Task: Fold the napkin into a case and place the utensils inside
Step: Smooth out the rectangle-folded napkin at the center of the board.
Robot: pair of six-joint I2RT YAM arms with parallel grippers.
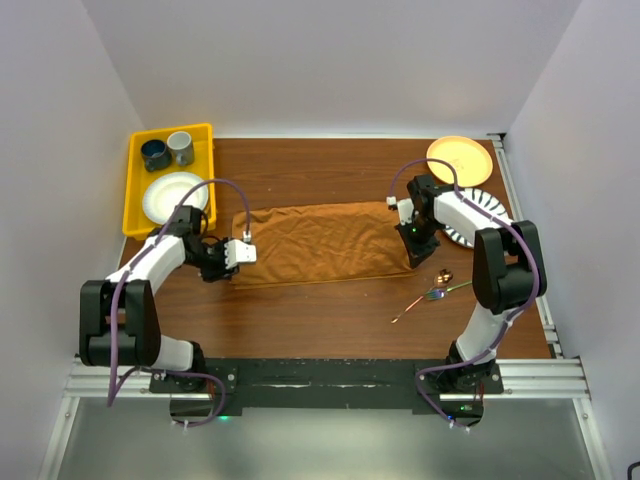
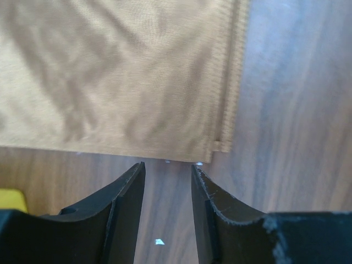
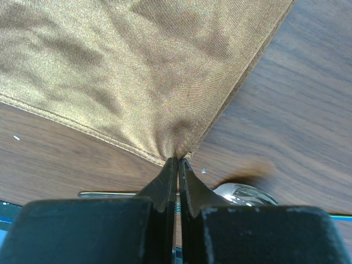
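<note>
The rust-brown napkin [image 1: 325,243] lies folded to a wide band across the middle of the table. My right gripper [image 1: 415,256] is shut on its near right corner, and the cloth puckers into the closed tips [image 3: 177,160]. My left gripper [image 1: 238,262] is at the band's left end, open, its tips [image 2: 168,168] just short of the napkin [image 2: 121,71] edge with bare wood between them. The layered hem [image 2: 228,82] shows there. The utensils [image 1: 432,294] lie on the wood near the right arm. A silvery spoon bowl [image 3: 245,193] shows below the right fingers.
A yellow tray [image 1: 135,190] at the back left holds two cups and a white plate. A yellow plate [image 1: 459,158] sits at the back right. A white striped plate [image 1: 482,212] lies partly under the right arm. The table's right edge is close to it.
</note>
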